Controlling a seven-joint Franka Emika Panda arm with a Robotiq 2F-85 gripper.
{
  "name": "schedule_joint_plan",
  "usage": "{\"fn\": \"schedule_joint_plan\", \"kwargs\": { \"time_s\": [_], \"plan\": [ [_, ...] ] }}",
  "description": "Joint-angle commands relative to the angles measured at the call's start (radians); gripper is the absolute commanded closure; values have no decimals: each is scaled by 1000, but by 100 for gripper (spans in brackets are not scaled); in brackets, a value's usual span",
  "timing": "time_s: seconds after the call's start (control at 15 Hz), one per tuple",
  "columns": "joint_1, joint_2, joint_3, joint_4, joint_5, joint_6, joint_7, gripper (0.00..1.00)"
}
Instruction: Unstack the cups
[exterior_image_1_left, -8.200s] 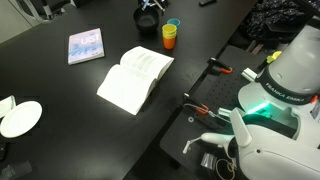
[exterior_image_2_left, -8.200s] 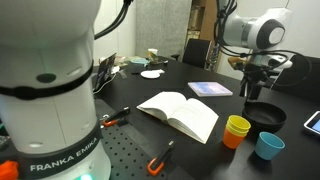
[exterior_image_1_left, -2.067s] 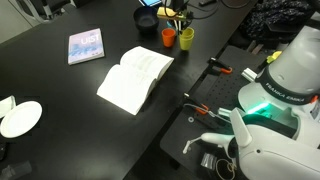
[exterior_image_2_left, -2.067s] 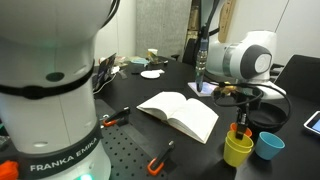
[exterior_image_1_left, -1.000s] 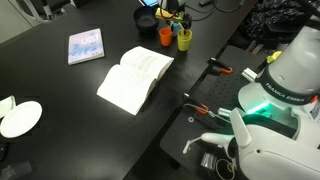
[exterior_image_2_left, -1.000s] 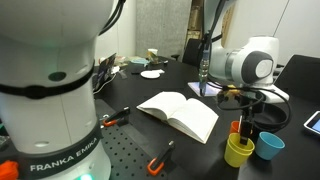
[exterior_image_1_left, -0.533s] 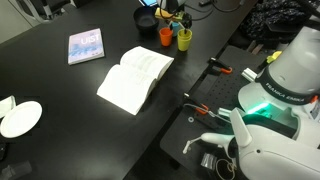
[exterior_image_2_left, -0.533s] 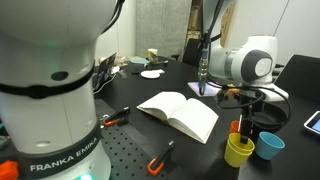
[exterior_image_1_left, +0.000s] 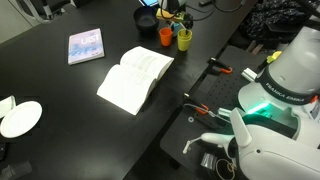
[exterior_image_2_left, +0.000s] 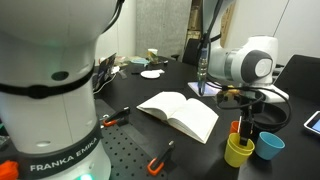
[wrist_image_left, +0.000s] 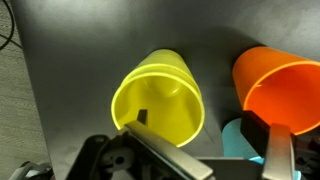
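The yellow cup (wrist_image_left: 160, 95) stands upright on the black table, apart from the orange cup (wrist_image_left: 278, 85). A sliver of the light blue cup (wrist_image_left: 235, 140) shows between them. My gripper (wrist_image_left: 203, 128) is open just above them, with one finger inside the yellow cup's rim and the other by the orange cup. In an exterior view the yellow cup (exterior_image_2_left: 238, 150) is nearest, the blue cup (exterior_image_2_left: 269, 146) is beside it, and the orange cup (exterior_image_2_left: 236, 127) is partly behind my gripper (exterior_image_2_left: 243, 112). The yellow cup (exterior_image_1_left: 184, 39) and orange cup (exterior_image_1_left: 166, 36) also show from above; the blue cup is partly hidden there.
An open book (exterior_image_1_left: 135, 78) lies mid-table, with a small closed book (exterior_image_1_left: 85, 45) beyond it. A dark round bowl (exterior_image_1_left: 147, 18) sits close behind the cups. A white plate (exterior_image_1_left: 20, 118) is at the far corner. Orange-handled tools (exterior_image_1_left: 220, 68) lie near the robot base.
Nothing but my gripper has moved in the last second. Eight seconds ago yellow sat stacked in orange with my gripper away; yellow now stands on the table beside orange.
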Motion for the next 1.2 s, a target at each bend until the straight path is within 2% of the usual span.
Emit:
{"fn": "schedule_joint_plan", "kwargs": {
  "time_s": [0.0,0.2,0.53,1.13],
  "plan": [
    [25,-27,-22,-24,-3,-12,0,35],
    [33,-34,-34,-30,-9,-15,2,61],
    [69,-50,-68,-43,-30,-24,10,99],
    [108,-139,-114,-63,-100,-81,21,98]
  ]
}}
